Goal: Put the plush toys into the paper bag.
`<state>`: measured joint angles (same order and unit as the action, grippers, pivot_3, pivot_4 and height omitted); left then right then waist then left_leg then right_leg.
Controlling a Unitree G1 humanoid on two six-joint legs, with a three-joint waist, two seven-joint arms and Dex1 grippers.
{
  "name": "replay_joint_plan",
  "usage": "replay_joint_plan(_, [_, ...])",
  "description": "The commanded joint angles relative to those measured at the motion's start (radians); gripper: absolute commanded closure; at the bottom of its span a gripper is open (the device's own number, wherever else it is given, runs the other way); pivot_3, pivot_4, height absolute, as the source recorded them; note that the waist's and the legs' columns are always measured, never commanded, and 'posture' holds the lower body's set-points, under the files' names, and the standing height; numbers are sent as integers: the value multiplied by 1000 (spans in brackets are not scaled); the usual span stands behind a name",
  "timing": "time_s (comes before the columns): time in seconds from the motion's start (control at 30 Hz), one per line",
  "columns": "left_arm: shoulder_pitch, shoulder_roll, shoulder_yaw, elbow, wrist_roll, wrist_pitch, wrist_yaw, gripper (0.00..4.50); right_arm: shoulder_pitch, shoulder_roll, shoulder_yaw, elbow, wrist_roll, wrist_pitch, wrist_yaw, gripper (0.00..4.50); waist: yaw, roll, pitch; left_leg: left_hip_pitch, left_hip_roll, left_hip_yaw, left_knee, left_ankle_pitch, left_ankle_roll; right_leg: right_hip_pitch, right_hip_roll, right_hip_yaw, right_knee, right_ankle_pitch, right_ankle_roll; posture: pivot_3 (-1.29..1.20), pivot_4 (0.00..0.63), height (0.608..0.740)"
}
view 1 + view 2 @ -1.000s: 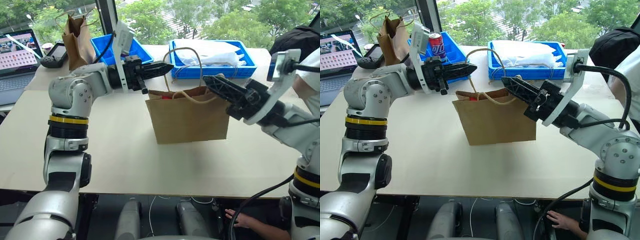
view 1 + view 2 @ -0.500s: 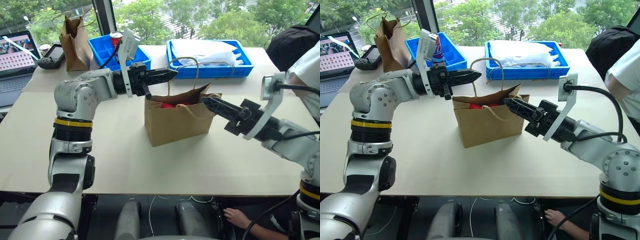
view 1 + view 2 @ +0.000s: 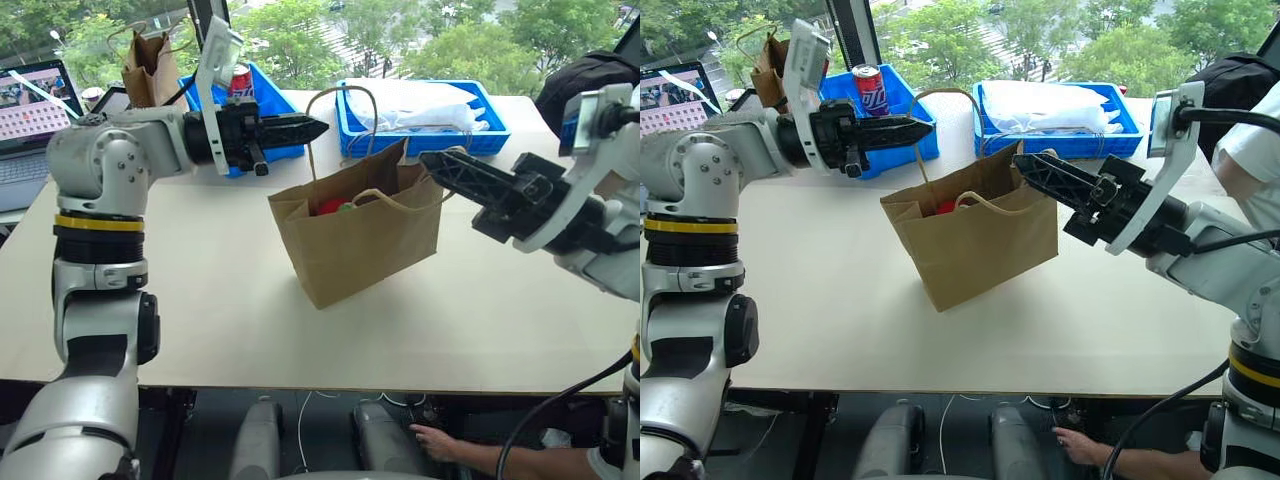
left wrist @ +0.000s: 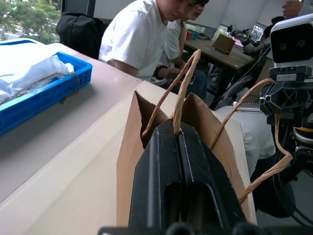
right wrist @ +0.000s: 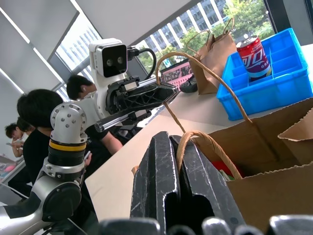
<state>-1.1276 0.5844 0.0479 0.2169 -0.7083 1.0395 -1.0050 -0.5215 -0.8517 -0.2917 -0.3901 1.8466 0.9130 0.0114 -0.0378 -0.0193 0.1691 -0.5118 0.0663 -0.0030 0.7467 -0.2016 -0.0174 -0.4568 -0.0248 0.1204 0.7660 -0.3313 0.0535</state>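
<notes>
Plush toys (image 3: pixel 335 206) sit inside paper bag (image 3: pixel 365 245), its handles pinched by left hand (image 3: pixel 318 127) and right hand (image 3: pixel 428 160)

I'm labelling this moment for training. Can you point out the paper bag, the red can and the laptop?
paper bag (image 3: pixel 365 245): left eye view, on its front panel.
red can (image 3: pixel 870 90): right eye view, on its printed side.
laptop (image 3: pixel 35 100): left eye view, on its screen.

Tabletop (image 3: pixel 200 300) carries two blue bins (image 3: pixel 420 135), one holding a red can (image 3: pixel 871 88); a darker paper bag (image 3: pixel 150 75) stands beside a laptop (image 3: pixel 35 100).
</notes>
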Motion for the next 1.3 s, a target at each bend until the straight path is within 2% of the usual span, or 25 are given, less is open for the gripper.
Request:
replay_joint_plan(0.03, [25, -4, -5, -49, -7, 15, 2, 4500, 31, 2, -14, 19, -30, -18, 28, 4412, 0, 0, 0, 0, 0, 0, 0, 0, 0, 0, 0, 0, 0, 0, 0, 0, 150, 665])
replay_joint_plan(0.4, [108, -18, -14, -107, -23, 60, 28, 4500, 124, 0, -6, 93, -240, 8, 91, 4412, -4, 0, 0, 1, 0, 0, 0, 0, 0, 0, 0, 0, 0, 0, 0, 0, 150, 665])
replay_joint_plan(0.47, [103, -18, 1, -102, -34, 78, 34, 3918, 126, -3, -24, 87, -209, 19, 94, 4500, -3, 0, 0, 1, 0, 0, 0, 0, 0, 0, 0, 0, 0, 0, 0, 0, 150, 665])
replay_joint_plan(0.57, [75, -10, 35, -60, -37, 79, 37, 2973, 127, -27, -55, 70, -170, 31, 103, 3683, -4, 0, 0, 0, 0, 0, 0, 0, 0, 0, 0, 0, 1, 0, 0, 0, 150, 665])
replay_joint_plan(0.67, [57, 24, 34, -22, -10, 34, 12, 1916, 141, -77, -90, 52, -152, 51, 143, 2627, -3, 0, 0, 0, 0, 0, 0, 0, 0, 0, 0, 0, 1, 0, 0, 0, 150, 665])
replay_joint_plan(0.83, [64, 118, 33, 56, 21, -58, -114, 212, 179, -156, -196, 45, -52, 77, 217, 922, -4, 0, 0, 1, 0, 0, -1, 0, 0, 0, 0, 0, 0, 0, 0, 0, 150, 665])
replay_joint_plan(0.87, [71, 131, 33, 69, 26, -83, -138, 0, 186, -161, -220, 46, -22, 71, 226, 533, -3, 0, 0, 1, 0, 0, -1, 0, 0, 0, 0, 0, 0, 0, 0, 0, 150, 665])
replay_joint_plan(0.93, [95, 144, 37, 85, 33, -132, -184, 0, 194, -163, -263, 50, -10, 51, 245, 27, -3, 0, 0, 1, 0, 0, 0, 0, 0, 0, 0, 0, 0, 0, 0, 0, 150, 665])
replay_joint_plan(1.03, [140, 155, 27, 71, 58, -225, -236, 0, 207, -165, -314, 65, -16, 36, 257, 27, -2, 0, 0, 1, 0, 0, 0, 0, 0, 1, 0, 0, 0, 0, 0, 0, 150, 665])
replay_joint_plan(1.17, [365, 193, 40, -55, 63, -355, -348, 0, 437, -231, -429, -44, -337, 85, 432, 27, 1, 0, 0, 1, 0, 1, -2, 0, 0, 1, -1, 0, -1, 0, 0, 0, 150, 665])
replay_joint_plan(1.3, [483, 170, 47, -132, 71, -413, -318, 0, 607, -180, -403, -180, -384, 82, 506, 1156, 2, 0, 0, 2, 1, 0, -4, 0, 0, 1, 0, 0, -2, 0, -1, 0, 150, 665])
